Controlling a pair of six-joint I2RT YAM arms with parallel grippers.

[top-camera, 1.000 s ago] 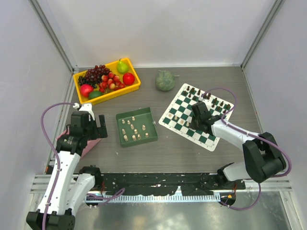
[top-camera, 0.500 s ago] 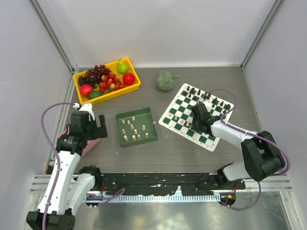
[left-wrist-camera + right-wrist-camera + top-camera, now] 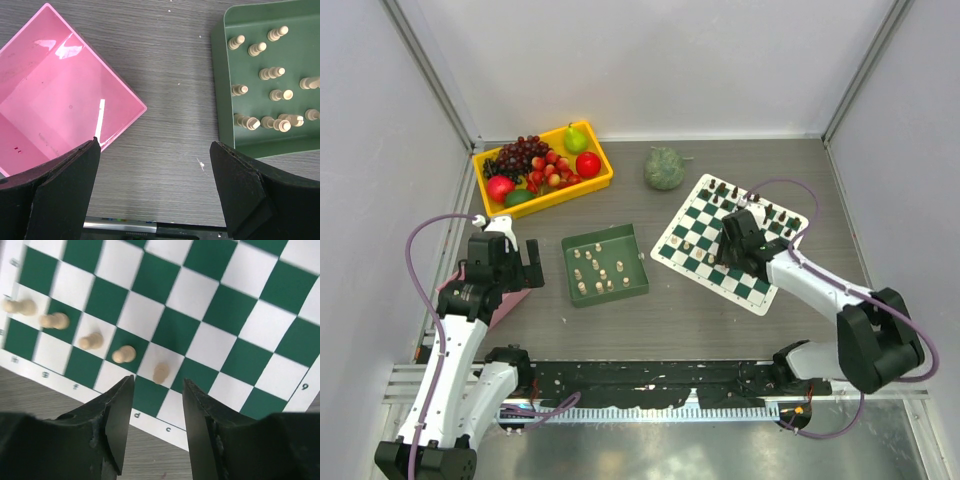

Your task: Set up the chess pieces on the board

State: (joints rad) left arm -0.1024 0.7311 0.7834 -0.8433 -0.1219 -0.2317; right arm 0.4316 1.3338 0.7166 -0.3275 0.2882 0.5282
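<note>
Right claw (image 3: pixel 157 387) parted, empty, over 5 chess pieces (image 3: pixel 91 340) on the board (image 3: pixel 235 315); left claw (image 3: pixel 155 145) spread, empty.

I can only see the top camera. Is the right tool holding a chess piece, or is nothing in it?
Observer: Nothing. Its wrist view shows the right tool open, with a cream pawn standing free on the board just past the fingertips.
Operator: How many are lined up there?
Observer: Five cream pieces in one row, counting that pawn.
Operator: What about the green tray?
Observer: In the left wrist view, loose cream figures stand upright in the tray.
</note>
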